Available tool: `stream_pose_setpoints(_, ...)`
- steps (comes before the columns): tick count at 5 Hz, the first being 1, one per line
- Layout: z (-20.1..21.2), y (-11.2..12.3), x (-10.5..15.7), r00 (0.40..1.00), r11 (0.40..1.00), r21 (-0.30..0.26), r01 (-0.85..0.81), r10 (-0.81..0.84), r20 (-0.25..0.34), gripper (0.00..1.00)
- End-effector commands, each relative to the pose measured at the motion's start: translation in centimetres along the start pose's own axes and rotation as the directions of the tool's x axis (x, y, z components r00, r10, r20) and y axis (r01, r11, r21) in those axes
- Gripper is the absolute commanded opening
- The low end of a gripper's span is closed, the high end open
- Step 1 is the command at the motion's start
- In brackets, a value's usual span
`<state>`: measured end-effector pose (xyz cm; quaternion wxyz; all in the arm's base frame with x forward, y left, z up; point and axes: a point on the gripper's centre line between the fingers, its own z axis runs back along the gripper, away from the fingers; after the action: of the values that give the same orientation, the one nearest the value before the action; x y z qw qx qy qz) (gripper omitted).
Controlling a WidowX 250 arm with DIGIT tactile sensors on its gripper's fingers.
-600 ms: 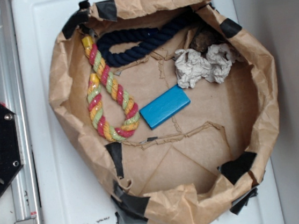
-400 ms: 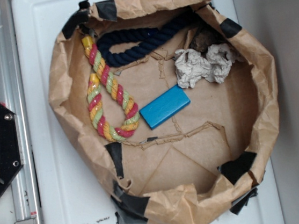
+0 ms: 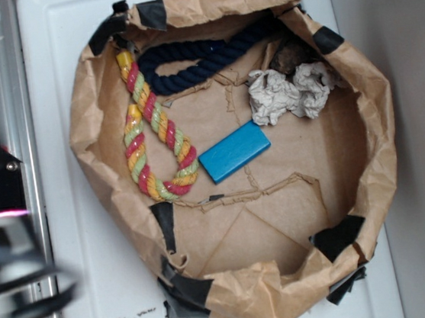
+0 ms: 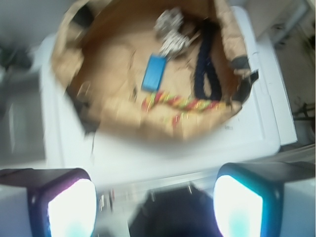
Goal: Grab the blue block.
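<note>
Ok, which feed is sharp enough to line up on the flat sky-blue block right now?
Exterior view: the flat sky-blue block and brown paper basin are crisp; only the dark arm at the left edge smears. Wrist view: motion-blurred throughout, the block a soft patch, and the gripper pads glare white.

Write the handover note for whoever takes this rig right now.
Gripper: open, empty, well outside the paper bag, blurred in both views.
Blue block: flat on the bag floor near the middle, beside the loop end of the multicolored rope; crumpled paper and navy rope lie farther along.
Done: nothing grasped yet.
Left: bring the gripper over the bag, descend on the block, close, lift.
</note>
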<state>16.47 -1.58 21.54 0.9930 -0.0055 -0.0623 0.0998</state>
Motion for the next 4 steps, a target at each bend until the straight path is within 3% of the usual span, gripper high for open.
stream_pose_setpoints(1, -6.1, 1.6, 5.9, 0.976, 0.976, -0.031, -0.216, 0.216, 0.009, 1.0)
stream_pose_setpoints(3, -15.3, 1.5, 8.3, 0.976, 0.976, 0.034, -0.213, 0.215, -0.041, 1.0)
stream_pose_setpoints(4, -18.7, -0.5, 8.6, 0.986, 0.988, 0.03, -0.154, 0.156, -0.056, 1.0)
